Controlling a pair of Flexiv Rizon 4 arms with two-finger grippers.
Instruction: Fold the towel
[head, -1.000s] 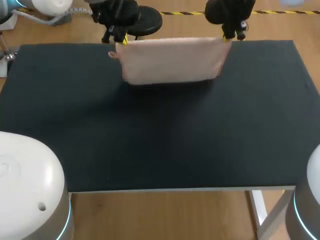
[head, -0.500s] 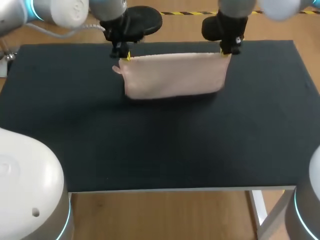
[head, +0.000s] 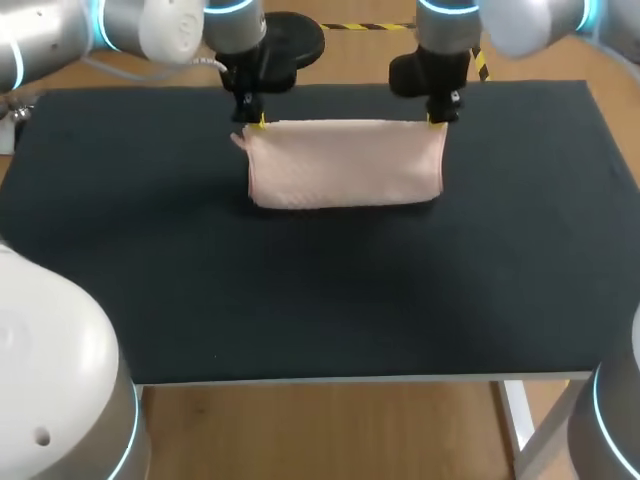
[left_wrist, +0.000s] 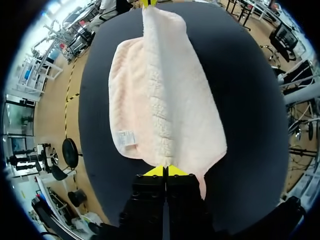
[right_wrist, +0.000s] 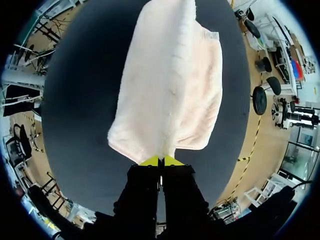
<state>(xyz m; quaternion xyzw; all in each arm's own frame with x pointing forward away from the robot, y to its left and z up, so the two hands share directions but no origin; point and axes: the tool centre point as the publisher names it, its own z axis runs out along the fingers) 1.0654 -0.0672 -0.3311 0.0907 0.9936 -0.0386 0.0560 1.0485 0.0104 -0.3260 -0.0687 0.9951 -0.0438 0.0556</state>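
A pale pink towel hangs stretched between my two grippers over the far middle of the black table, its lower edge close to or touching the surface. My left gripper is shut on the towel's upper left corner, my right gripper on its upper right corner. In the left wrist view the towel runs ahead from the shut left gripper, a small white label on one layer. In the right wrist view the towel hangs ahead of the shut right gripper.
The table's black mat stretches wide on all sides of the towel, with its front edge nearest the camera. My arms' white bases stand at the near corners.
Both grippers have come toward the camera and down with the towel, which now sits lower over the table. The grip on both corners is unchanged.
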